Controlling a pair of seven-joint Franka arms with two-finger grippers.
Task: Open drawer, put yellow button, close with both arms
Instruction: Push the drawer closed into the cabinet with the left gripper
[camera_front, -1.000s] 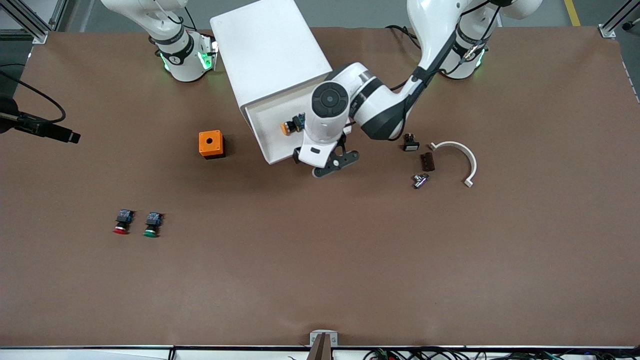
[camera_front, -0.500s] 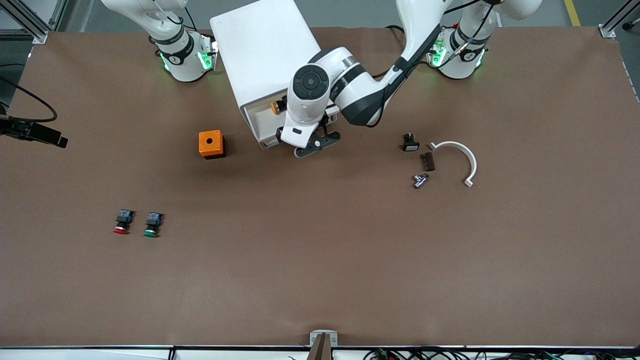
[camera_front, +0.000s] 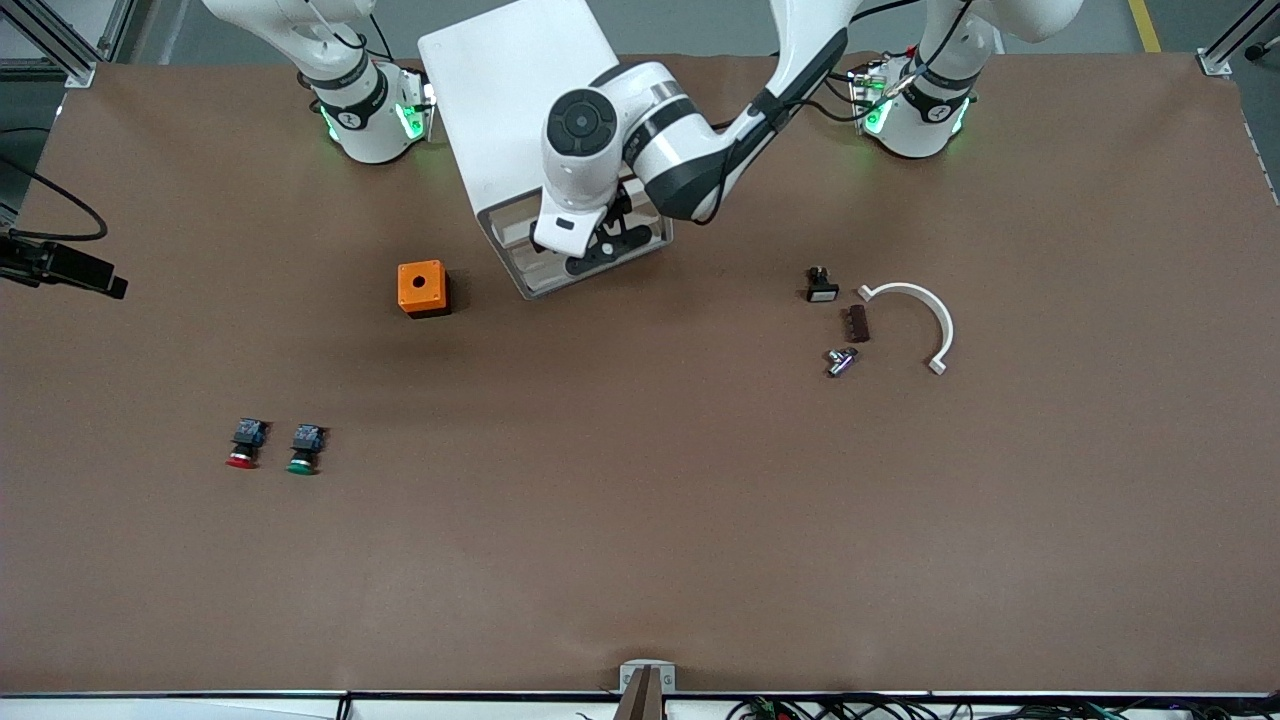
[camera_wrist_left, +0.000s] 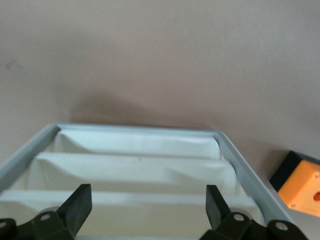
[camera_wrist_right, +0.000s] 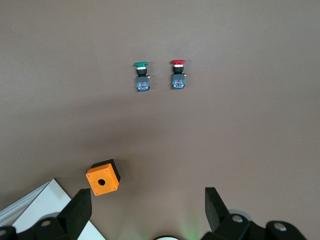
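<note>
The white cabinet stands between the two arm bases. Its drawer sits pushed in, and the cream slat fronts lie level inside the grey frame. The yellow button is hidden. My left gripper is against the cabinet front; in the left wrist view it is open, with only slats between its fingers. My right gripper is at the left edge of the front view. It hangs open and empty over the table at the right arm's end.
An orange box with a round hole sits beside the cabinet front. A red-capped button and a green-capped one lie nearer the front camera. Toward the left arm's end are a small black part, a brown block, a metal piece and a white curved clip.
The left gripper moved toward the cabinet and the open drawer slid in with it. The yellow button, seen in the drawer before, is now out of sight.
</note>
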